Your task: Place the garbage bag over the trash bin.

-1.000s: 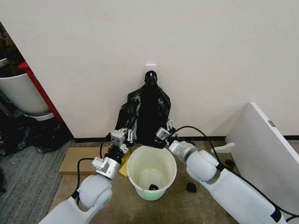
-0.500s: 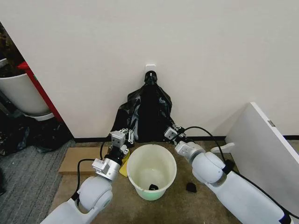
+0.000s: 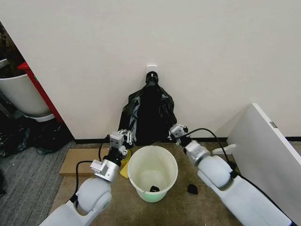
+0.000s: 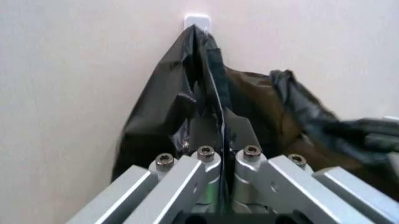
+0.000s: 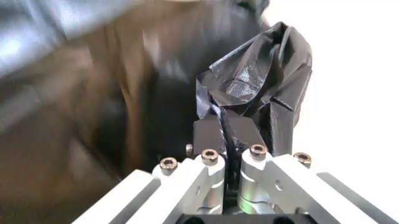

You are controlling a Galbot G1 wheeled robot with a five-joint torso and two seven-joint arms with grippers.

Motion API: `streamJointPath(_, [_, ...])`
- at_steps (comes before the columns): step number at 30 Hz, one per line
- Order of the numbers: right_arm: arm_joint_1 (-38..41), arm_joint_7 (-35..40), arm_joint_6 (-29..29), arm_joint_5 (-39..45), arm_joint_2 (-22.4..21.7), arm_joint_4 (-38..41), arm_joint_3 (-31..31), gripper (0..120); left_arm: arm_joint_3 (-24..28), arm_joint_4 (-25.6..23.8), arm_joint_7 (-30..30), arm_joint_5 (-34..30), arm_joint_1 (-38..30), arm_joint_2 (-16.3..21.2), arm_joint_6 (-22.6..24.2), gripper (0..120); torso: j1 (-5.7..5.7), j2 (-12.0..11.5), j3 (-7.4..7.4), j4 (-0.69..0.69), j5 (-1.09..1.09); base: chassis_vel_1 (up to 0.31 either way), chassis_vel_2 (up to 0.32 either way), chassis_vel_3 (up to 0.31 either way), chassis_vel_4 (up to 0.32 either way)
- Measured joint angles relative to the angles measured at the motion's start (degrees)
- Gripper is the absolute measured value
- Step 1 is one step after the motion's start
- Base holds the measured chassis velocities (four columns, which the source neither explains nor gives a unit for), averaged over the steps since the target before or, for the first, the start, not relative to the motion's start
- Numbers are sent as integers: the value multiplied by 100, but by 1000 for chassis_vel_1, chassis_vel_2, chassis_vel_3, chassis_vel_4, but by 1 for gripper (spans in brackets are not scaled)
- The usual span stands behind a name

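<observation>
The black garbage bag hangs against the wall from a white hook, just behind the cream-white trash bin on the floor. My left gripper is at the bag's lower left edge. In the left wrist view that gripper is shut on a fold of the glossy bag. At the lower right edge sits my right gripper. The right wrist view has this gripper shut on crinkled black bag film. The bin stands upright and open between the two arms.
A small dark object lies inside the bin and another on the floor to its right. A white panel leans at the right. A flat cardboard sheet, a red post and a white planter are at the left.
My right gripper has moved to the right and slightly away from the bin, drawing the bag's lower right edge outward. The left gripper has barely shifted.
</observation>
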Motion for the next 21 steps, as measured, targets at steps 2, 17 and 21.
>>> streamJointPath(2, [-216,25,120,502,22,255,197,0,-47,-153,1,-36,63,89,16,0,0,0,0,1,2,0,0,0,0])
streamJointPath(17, [-2038,135,-154,1972,276,1977,1084,0,-170,-1219,183,-154,1123,586,70,0,-1,2,-1,1,1,0,0,0,0])
streamJointPath(21, [-2295,160,-171,2002,313,2052,1121,0,-177,-1324,191,-33,1396,552,41,0,-1,1,-1,1,1,0,0,0,0])
